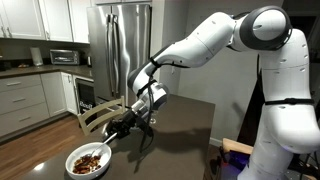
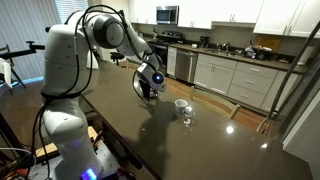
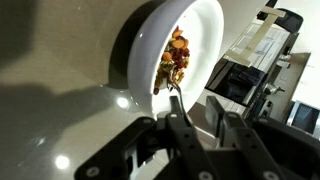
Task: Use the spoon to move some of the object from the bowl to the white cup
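Note:
The wide white bowl (image 1: 105,152) stands on the dark table and holds a heap of brown and reddish pieces (image 1: 88,160). In the wrist view the bowl (image 3: 135,45) fills the top, with the pieces (image 3: 177,58) inside. My gripper (image 3: 193,107) hovers just beside the bowl, fingers still apart but closing around the thin spoon handle (image 3: 174,100). The spoon's tip reaches over the rim to the pieces. The gripper shows in both exterior views (image 1: 122,128) (image 2: 150,92). The small white cup (image 2: 181,103) stands a short way from the gripper. The gripper hides the bowl there.
A tiny clear glass (image 2: 187,118) stands next to the cup. The table (image 2: 120,130) is dark and glossy. A wooden chair (image 1: 95,118) sits at its far edge, a steel refrigerator (image 1: 120,40) behind. Kitchen counters line the walls.

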